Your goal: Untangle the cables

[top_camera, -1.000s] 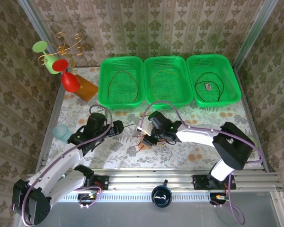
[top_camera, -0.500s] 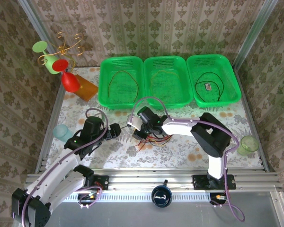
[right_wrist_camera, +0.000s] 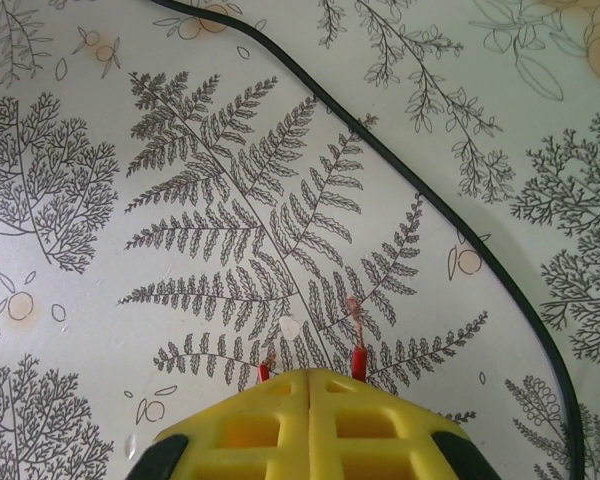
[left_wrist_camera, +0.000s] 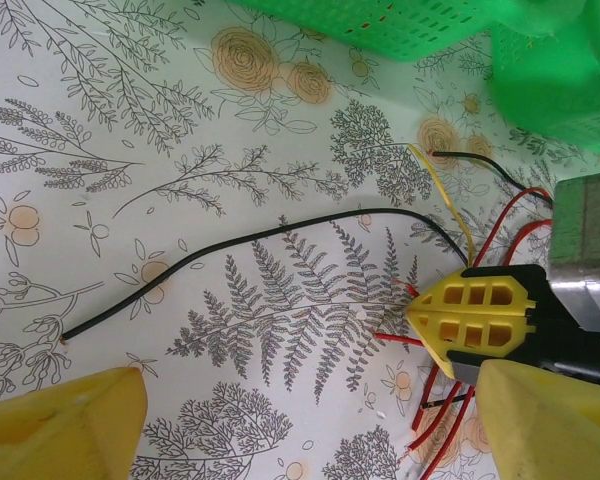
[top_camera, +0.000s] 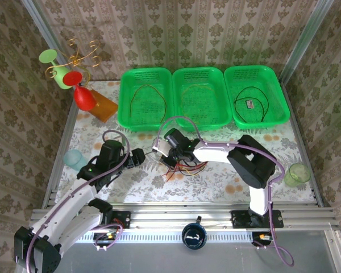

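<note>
Yellow-tipped left gripper (left_wrist_camera: 305, 420) is hovering spread and empty over the black cable (left_wrist_camera: 260, 232) | cables (top_camera: 186, 165) are sitting bunched at centre, barely shifting | right gripper (right_wrist_camera: 310, 385), having swung left, is pinching the red cable (right_wrist_camera: 359, 362), so separation is just starting.

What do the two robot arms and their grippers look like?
The left arm and the right arm have white links, black joints and a purple cable looping alongside. The left gripper and the right gripper have wedge-shaped yellow fingers.
</note>
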